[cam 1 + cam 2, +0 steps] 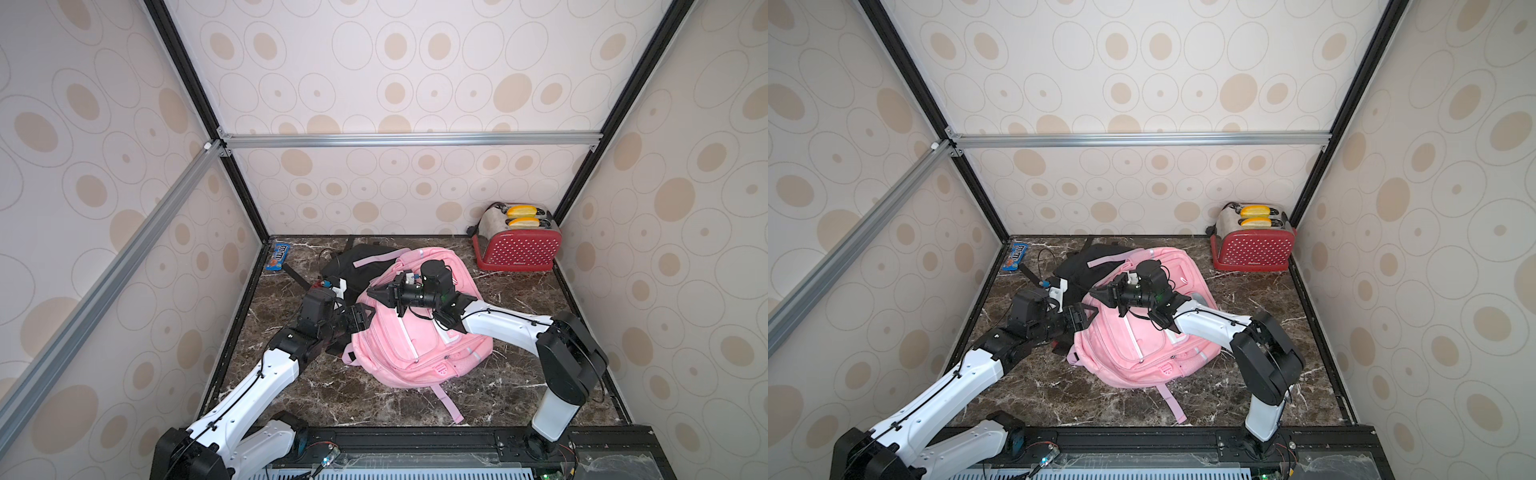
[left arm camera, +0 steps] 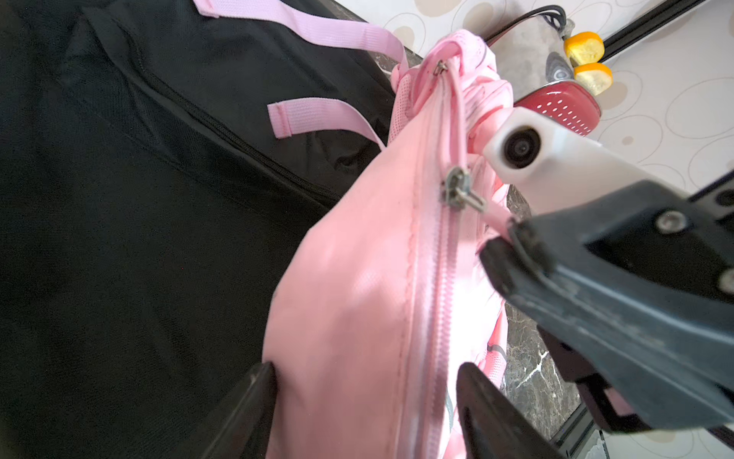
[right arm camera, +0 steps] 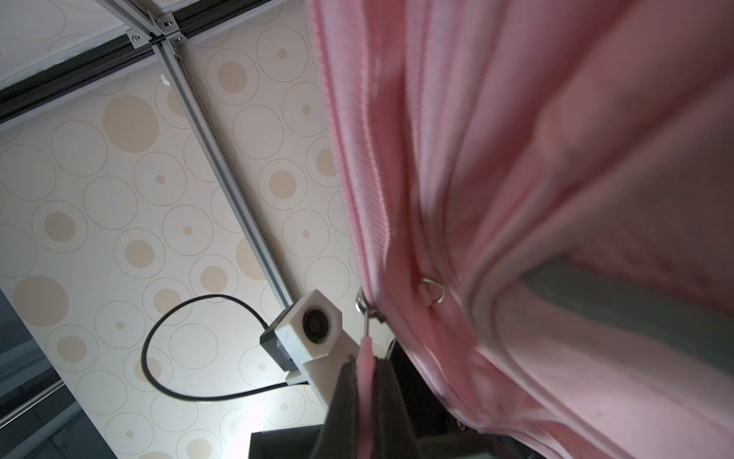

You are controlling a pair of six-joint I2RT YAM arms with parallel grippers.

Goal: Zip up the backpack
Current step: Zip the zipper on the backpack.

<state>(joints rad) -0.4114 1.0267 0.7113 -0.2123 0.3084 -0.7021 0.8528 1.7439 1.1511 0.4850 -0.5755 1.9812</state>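
Patterned walls (image 1: 124,249) close the marble worktop (image 1: 519,374) on its left, far and right sides. In the far left corner a blue candy packet (image 1: 278,257) lies against the wall, and the strip near it is mostly bare worktop. A black bag (image 1: 357,262) lies far left of centre, partly under the pink backpack (image 1: 419,349), which sprawls across the middle with one strap (image 1: 446,401) trailing towards the near edge. The left fingers (image 2: 482,401) stand apart at the backpack's left side, one on each side of the raised zipper seam, gripping nothing. Just right of them and slightly farther, the right fingers (image 3: 365,381) are pinched together on the pink pull tab (image 2: 496,216) of the zipper slider (image 2: 456,192). The teeth between the slider and the left fingers look meshed. Bare worktop lies open near the backpack and to its right, crossed only by the right arm. In the far right corner a red toaster (image 1: 517,245) stands against the walls, well apart from the backpack, with two bread slices (image 1: 521,210) in its slots.
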